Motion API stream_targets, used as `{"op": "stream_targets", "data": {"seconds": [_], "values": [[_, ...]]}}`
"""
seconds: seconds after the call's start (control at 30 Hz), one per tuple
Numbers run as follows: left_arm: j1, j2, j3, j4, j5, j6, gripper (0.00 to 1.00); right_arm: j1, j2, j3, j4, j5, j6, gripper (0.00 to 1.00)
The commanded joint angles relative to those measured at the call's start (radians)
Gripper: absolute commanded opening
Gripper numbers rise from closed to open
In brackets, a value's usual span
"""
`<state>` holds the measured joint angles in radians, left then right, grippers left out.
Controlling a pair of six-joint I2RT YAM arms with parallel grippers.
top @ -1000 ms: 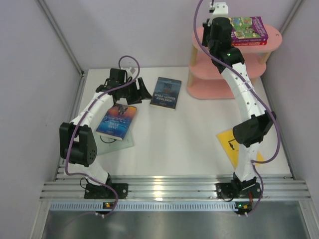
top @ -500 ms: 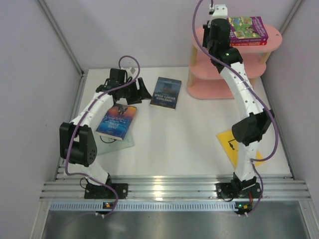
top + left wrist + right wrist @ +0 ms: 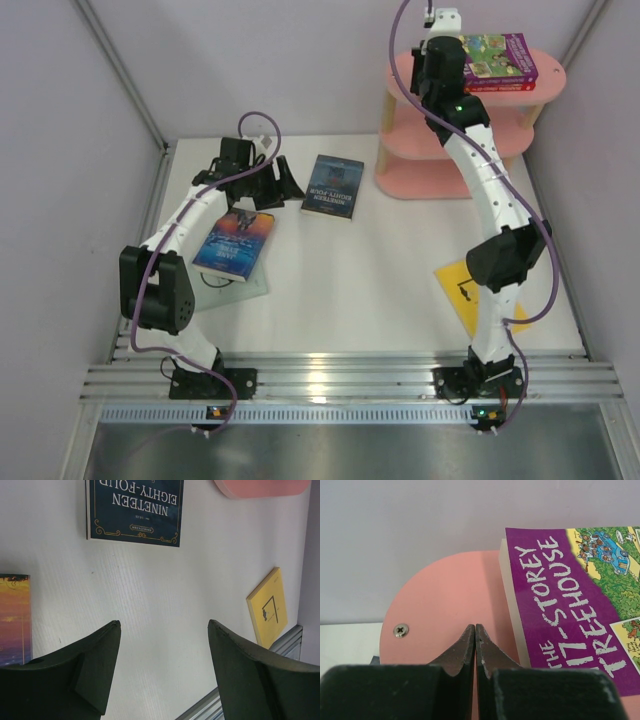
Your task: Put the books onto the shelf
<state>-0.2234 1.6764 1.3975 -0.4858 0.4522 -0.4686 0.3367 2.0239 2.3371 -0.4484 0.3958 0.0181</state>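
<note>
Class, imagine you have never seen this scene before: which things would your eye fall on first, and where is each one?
The pink shelf at the far right draws the eye first, with a purple Treehouse book stacked on its top board and the right pincer shut just beside it. Next comes the navy Nineteen Eighty-Four, lying flat on the white table with the left pincer open near it.

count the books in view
6: purple Treehouse book on a red book atop the pink shelf; Nineteen Eighty-Four mid-table; blue-orange book over a pale book; yellow book by right arm; others may be hidden.
</note>
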Motion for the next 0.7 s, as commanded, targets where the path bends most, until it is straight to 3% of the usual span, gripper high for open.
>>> {"op": "stream_targets", "data": {"seconds": [0.0, 0.67], "values": [[-0.001, -0.04, -0.008, 0.032, -0.003, 0.018, 0.75, -0.013, -0.002, 0.008, 0.047, 0.011, -0.009, 0.0], [-0.001, -0.046, -0.002, 0.029, -0.006, 0.018, 0.75, -0.038, 0.001, 0.01, 0.045, 0.029, -0.041, 0.0]]}}
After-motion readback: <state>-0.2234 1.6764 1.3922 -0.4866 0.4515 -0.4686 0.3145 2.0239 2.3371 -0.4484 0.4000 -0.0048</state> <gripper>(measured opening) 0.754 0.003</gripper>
